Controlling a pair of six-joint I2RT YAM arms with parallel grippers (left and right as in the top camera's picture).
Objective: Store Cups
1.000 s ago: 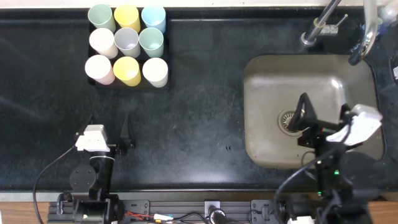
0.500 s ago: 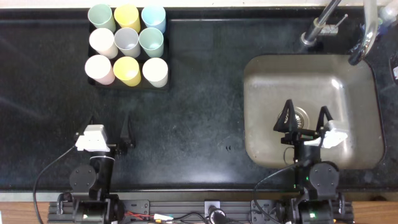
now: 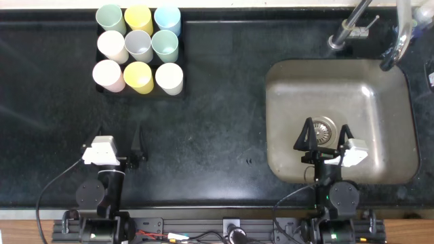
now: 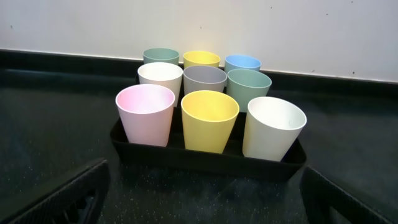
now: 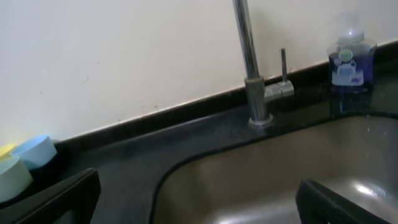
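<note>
Nine upright cups [image 4: 210, 118] fill the black tray [image 4: 205, 163] far left on the desk [image 3: 217, 122], straight beyond the left gripper [image 3: 120, 137], the nearer one, fingers spread and empty. The right gripper [image 3: 325, 135], also spread, hangs over the sink [image 3: 386, 95].

Bright, even light from above; soft short shadows beside the cups [image 3: 139, 44]; pale glare in the sink [image 3: 291, 88] at right, dull sheen across the black worktop [image 3: 217, 122]

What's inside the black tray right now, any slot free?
Nine upright cups fill the black tray, three rows of three, so no slot looks free. Its floor is covered by them and cannot be seen.
</note>
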